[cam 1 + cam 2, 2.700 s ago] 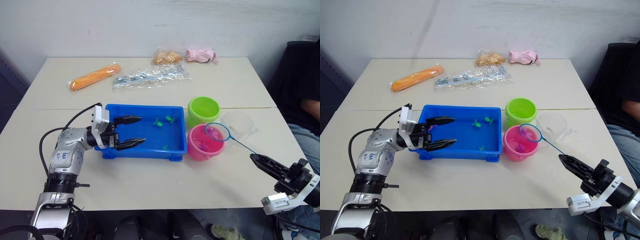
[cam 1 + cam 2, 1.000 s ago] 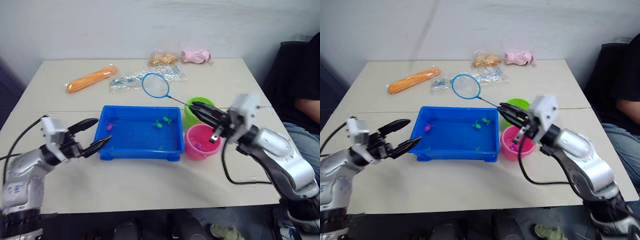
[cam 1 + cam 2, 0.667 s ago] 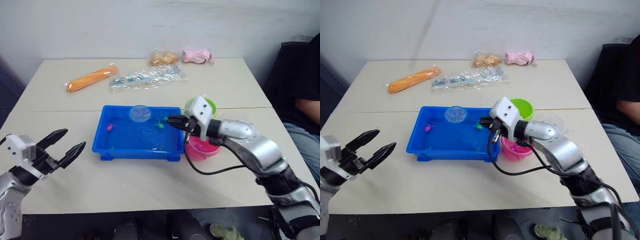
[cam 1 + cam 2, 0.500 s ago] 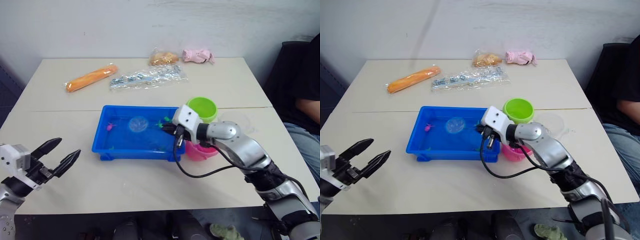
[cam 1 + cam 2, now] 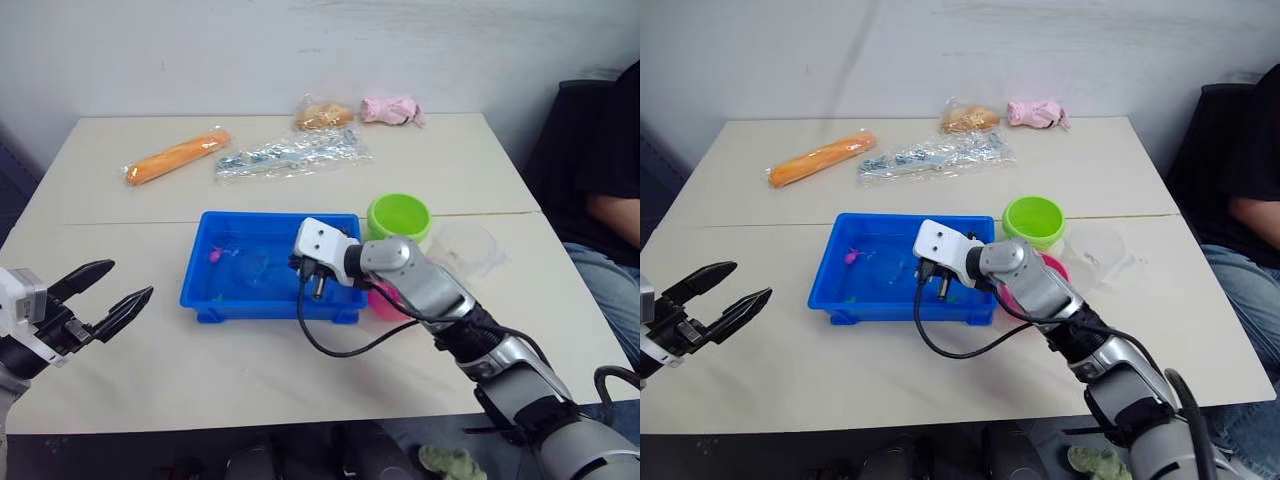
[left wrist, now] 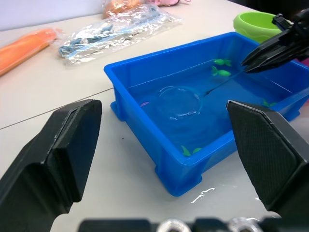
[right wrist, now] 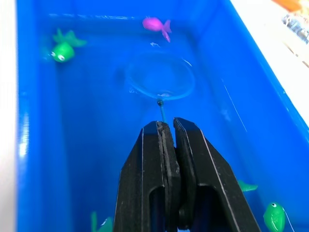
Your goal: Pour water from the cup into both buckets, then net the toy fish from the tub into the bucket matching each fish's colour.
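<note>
The right gripper clamps the thin blue handle of the light, floppy blue-rimmed mesh net, dipped inside the shallow blue plastic tub. Left gripper open beside the tub.

Tub at frame centre, net inside it; two buckets right of it, cup further right; bags across upper frame.

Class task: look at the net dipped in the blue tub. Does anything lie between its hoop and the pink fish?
Nothing visible does. The net, held by the right gripper, sits in the tub; only open water separates its hoop from the pink fish.
</note>
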Robot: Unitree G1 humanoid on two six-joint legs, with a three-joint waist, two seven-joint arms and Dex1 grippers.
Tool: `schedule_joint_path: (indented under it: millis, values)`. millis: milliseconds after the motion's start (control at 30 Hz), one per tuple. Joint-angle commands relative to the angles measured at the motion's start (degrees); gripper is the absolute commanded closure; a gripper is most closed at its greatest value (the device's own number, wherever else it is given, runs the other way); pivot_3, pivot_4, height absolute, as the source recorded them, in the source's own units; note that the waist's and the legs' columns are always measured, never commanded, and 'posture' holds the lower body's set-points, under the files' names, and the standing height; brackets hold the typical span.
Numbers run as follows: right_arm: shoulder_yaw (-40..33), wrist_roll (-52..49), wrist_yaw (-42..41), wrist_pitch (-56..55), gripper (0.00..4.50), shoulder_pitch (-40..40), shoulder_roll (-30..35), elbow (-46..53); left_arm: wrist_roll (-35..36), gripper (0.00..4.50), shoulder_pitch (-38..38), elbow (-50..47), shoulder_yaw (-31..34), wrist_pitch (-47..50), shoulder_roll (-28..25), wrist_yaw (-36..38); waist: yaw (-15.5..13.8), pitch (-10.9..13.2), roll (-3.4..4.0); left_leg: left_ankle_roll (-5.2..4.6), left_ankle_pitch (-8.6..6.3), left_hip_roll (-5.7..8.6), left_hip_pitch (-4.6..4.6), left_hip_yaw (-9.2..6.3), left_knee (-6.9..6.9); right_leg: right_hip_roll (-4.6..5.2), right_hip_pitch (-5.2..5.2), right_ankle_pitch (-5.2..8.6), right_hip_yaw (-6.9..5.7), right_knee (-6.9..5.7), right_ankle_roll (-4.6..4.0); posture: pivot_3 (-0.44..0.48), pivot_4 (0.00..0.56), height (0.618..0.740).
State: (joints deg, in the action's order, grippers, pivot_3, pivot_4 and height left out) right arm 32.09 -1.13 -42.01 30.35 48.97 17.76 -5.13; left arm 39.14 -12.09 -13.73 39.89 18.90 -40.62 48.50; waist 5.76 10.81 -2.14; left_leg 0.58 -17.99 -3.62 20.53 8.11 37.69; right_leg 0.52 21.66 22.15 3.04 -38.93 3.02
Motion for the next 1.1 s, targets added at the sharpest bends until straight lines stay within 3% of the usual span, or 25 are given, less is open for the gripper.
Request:
schedule_joint_path:
  millis: [33,267,567,1100]
  values:
    - [1.3,2.0,-1.4,1.4,4.5,2.1,-2.4,-0.6,1.3,0.06,0.0,-0.6,1.7,0.3,-1.1,0.8,0.3,0.0,0.0,0.0,0.0,0.0,0.0,0.0,-0.04,0.0,0.0,0.0,0.0,0.02,0.0,0.0,0.15,0.74]
    - [1.3,3.5,-2.4,2.0,4.5,3.6,-8.1,-6.1,1.4,0.06,0.0,0.0,3.1,0.8,-2.0,1.4,0.9,0.0,0.0,0.04,0.02,0.0,0.0,0.02,-0.22,0.0,0.06,0.01,0.0,0.1,-0.02,0.0,0.15,0.74]
    - [-3.9,0.7,-1.4,-2.3,4.5,1.9,-14.7,-9.9,1.3,0.06,-0.4,0.2,4.3,1.0,-2.0,2.3,1.1,0.0,-0.04,0.05,0.02,0.01,0.0,0.04,-0.39,0.0,0.06,0.01,-0.01,0.27,-0.03,0.0,0.15,0.74]
    - [-6.8,2.4,2.4,-20.2,4.5,-3.1,-17.6,-15.4,0.9,0.06,1.7,1.2,3.3,0.7,-2.6,3.4,2.6,0.0,-0.03,0.12,0.05,0.01,0.01,0.05,-0.54,-0.02,0.13,0.02,-0.01,0.3,-0.03,0.0,0.15,0.74]
